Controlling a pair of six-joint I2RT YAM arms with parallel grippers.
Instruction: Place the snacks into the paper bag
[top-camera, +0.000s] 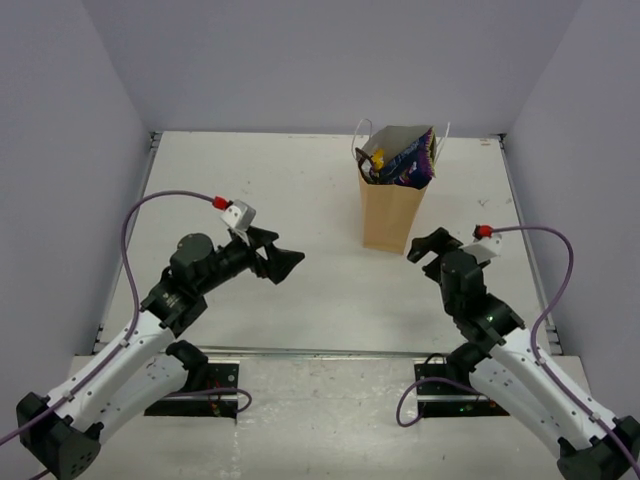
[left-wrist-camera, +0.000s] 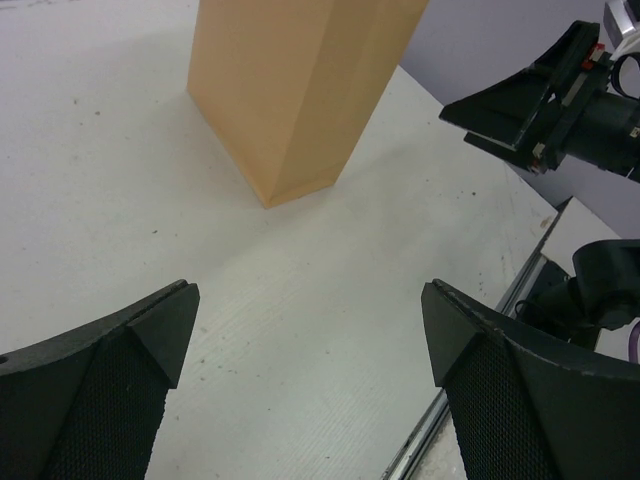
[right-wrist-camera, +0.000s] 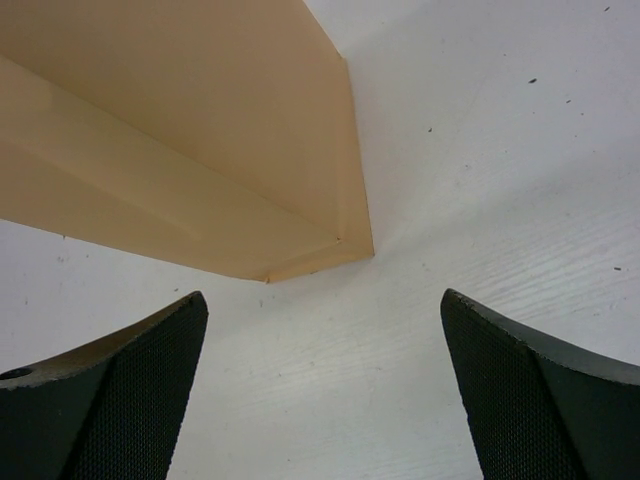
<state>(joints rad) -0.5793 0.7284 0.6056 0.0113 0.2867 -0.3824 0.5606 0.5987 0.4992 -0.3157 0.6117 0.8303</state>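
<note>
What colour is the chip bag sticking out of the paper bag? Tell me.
The chip bag is purple, inside the tan paper bag; it shows best in the top view.

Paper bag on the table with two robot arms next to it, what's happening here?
Two robot arms are packing snacks into the paper bag, which stands upright toward the back of the table. A purple chip bag and a yellow packet poke out of its top, and no packet shows outside it. The left gripper and right gripper are both open and empty, one to each side of the bag.
</note>
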